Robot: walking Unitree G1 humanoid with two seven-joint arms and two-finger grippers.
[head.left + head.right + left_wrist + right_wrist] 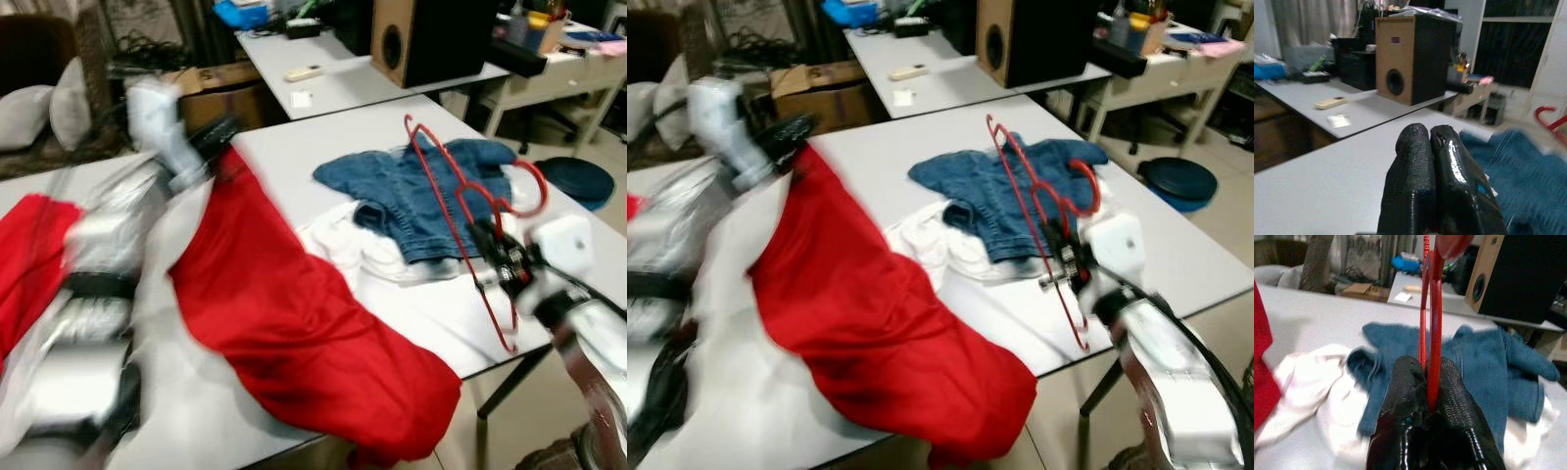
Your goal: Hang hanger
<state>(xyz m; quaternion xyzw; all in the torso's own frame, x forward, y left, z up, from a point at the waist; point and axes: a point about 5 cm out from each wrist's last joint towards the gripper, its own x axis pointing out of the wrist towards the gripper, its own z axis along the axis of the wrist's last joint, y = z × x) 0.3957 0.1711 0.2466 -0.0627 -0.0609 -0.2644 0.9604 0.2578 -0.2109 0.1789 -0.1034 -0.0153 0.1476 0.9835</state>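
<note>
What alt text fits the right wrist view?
The right pincer is shut on a red hanger held above a blue denim jacket lying on white clothing on the white table. A wooden speaker stands behind.

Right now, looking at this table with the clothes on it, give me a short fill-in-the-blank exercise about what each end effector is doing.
1. The right end effector is shut on a red ____.
2. The hanger is held above a blue ____ garment.
3. The left end effector holds up a large ____ cloth.
4. On the rear table stands a brown and black ____.

Missing words: hanger; denim; red; speaker
</note>
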